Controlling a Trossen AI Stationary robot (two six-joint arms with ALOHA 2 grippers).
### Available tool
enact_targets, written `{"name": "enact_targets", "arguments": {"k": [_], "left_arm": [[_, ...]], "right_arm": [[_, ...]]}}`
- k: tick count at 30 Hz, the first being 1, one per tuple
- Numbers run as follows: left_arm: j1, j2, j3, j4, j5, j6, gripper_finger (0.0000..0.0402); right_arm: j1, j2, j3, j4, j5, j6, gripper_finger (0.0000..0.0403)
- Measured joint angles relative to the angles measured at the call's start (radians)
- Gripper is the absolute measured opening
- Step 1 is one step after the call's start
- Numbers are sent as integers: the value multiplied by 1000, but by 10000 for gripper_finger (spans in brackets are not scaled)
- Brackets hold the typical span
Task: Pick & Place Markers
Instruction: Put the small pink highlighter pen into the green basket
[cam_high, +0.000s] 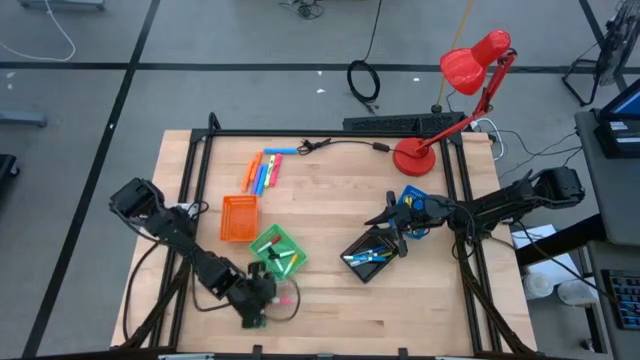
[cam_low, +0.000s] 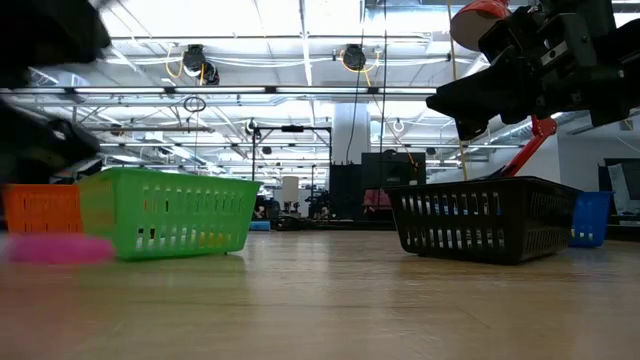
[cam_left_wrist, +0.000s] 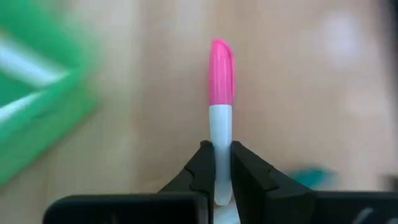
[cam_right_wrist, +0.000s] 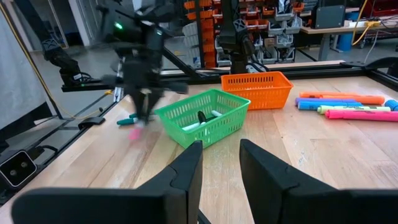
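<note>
Clamping a slim pink-capped, white-barrelled marker (cam_left_wrist: 221, 118) by its barrel end, left pincer (cam_left_wrist: 216, 165) low over the wooden worktop (cam_high: 330, 300), cap pointing straight ahead, green mesh plastic tray (cam_high: 276, 250) just beside, probably its destination. Hovering released above the black mesh tray (cam_high: 372, 255), right pincer (cam_right_wrist: 219, 163) holding nothing.

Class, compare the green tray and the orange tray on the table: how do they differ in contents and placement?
The green tray holds a few markers; the orange tray looks empty. The green tray sits turned at an angle; the orange tray lies square to the table edges. Both are small slotted plastic baskets, standing close together.
</note>
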Motion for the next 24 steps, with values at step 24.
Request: {"name": "enact_targets", "arguments": {"k": [24], "left_arm": [[20, -111, 281, -114, -213, 505, 25]], "right_arm": [[0, 0, 0, -1, -3, 0, 93]]}}
